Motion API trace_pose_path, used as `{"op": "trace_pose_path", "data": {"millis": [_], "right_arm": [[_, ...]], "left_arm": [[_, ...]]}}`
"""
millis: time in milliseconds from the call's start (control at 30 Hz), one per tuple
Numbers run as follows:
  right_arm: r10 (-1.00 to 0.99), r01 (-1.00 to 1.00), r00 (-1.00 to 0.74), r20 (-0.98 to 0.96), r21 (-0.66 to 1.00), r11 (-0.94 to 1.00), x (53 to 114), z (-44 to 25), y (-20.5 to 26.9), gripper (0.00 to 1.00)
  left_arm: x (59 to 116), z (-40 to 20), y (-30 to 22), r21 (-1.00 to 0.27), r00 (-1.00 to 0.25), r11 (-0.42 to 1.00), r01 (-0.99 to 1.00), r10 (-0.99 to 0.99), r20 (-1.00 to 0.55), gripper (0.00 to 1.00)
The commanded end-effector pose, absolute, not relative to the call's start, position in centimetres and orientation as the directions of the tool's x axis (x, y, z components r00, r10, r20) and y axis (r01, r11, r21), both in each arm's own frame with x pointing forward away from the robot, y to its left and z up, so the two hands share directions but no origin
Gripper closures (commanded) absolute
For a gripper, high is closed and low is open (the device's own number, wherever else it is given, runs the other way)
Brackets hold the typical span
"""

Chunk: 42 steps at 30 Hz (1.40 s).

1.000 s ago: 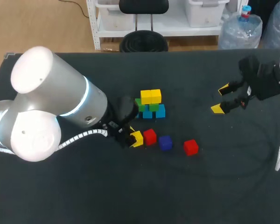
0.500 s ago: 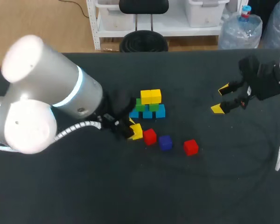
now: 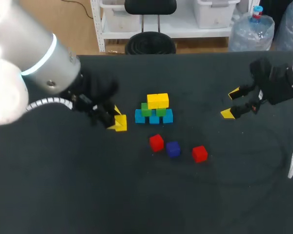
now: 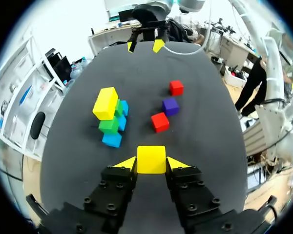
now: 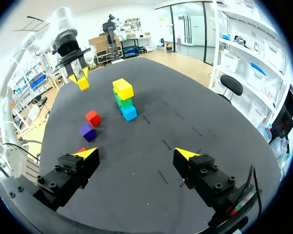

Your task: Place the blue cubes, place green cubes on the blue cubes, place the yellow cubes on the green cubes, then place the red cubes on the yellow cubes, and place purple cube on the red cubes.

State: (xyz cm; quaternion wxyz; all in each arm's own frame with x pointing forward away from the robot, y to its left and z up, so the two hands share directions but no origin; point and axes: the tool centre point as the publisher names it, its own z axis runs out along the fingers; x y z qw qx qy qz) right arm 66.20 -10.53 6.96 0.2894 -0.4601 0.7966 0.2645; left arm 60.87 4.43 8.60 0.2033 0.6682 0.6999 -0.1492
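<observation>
1. Left hand [image 4: 151, 165]: closed on the held yellow cube [image 4: 151, 159], one fingertip against each of two opposite faces. The cube is raised off the counter [image 3: 63, 185], to the left of the stack.
2. Stack: blue cubes [image 3: 167, 116] form the base, green cubes [image 3: 146, 110] sit on them, and two yellow cubes [image 3: 157, 101] sit on top.
3. Loose items near the stack: first red cube [image 3: 156, 142], purple cube [image 3: 173, 148], second red cube [image 3: 199, 153]. All rest on the counter.
4. Right hand [image 5: 136, 153]: fingers spread wide, holding nothing, over the counter's right side, well apart from all cubes.

Dark table [image 3: 136, 195] under blue cubes [image 3: 167, 116], two red cubes [image 3: 156, 143], purple cube [image 3: 173, 148].
</observation>
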Motion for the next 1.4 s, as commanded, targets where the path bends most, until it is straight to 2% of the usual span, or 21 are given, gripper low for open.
{"op": "trace_pose_path", "data": {"millis": [33,1400], "right_arm": [[-0.578,-0.887,-0.408,-0.707,0.155,0.435,66.3,6.9,-10.5,0.0],[-0.578,-0.887,-0.408,-0.707,0.155,0.435,66.3,6.9,-10.5,0.0]], "left_arm": [[61.7,9.9,4.6,0.057,-0.002,0.033,0.998,0.879,-0.476,1.0],[69.9,7.2,2.7,0.11,0.004,0.055,0.992,0.881,-0.474,1.0]]}}
